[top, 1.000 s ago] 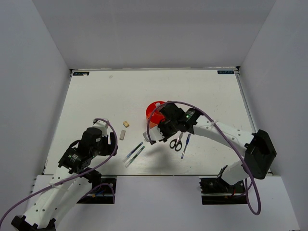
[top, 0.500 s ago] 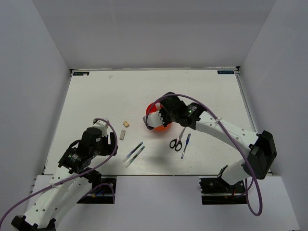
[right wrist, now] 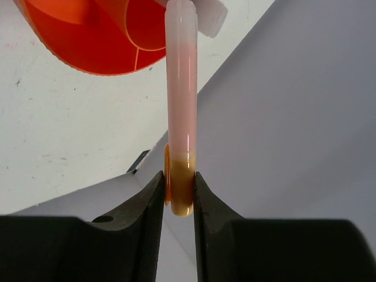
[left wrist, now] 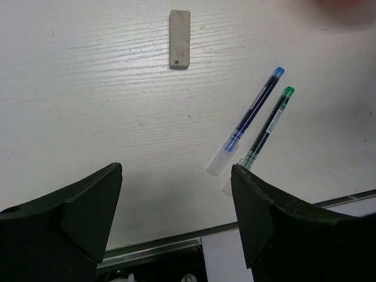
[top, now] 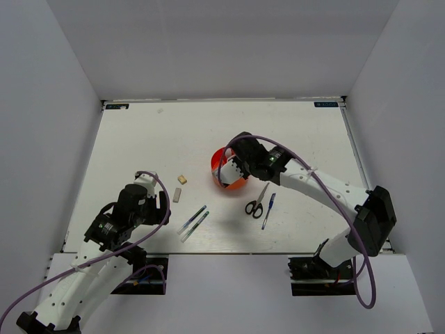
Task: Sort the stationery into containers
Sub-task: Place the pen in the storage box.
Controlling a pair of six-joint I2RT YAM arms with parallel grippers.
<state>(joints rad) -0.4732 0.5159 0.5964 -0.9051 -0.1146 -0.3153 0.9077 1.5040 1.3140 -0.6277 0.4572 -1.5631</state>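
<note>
My right gripper (right wrist: 179, 188) is shut on an orange-pink highlighter (right wrist: 181, 111), gripping its orange end. The highlighter's far end reaches the rim of the orange-red tub (right wrist: 88, 41). In the top view this gripper (top: 231, 165) hangs over the tub (top: 235, 185). A second highlighter does not show. Black-handled scissors (top: 256, 202) and a blue pen (top: 268, 210) lie right of the tub. My left gripper (left wrist: 176, 170) is open and empty, above two thin pens (left wrist: 247, 120) and a grey eraser (left wrist: 180, 39). A beige eraser (top: 182, 179) lies beside the grey one (top: 176, 194).
White walls stand around the table on three sides. The table's near edge (left wrist: 176, 241) runs just below the thin pens. The right arm's purple cable (top: 327, 195) arches over the tub.
My right gripper has carried the highlighter from beside the scissors back and slightly right to over the tub. The left arm has not moved.
</note>
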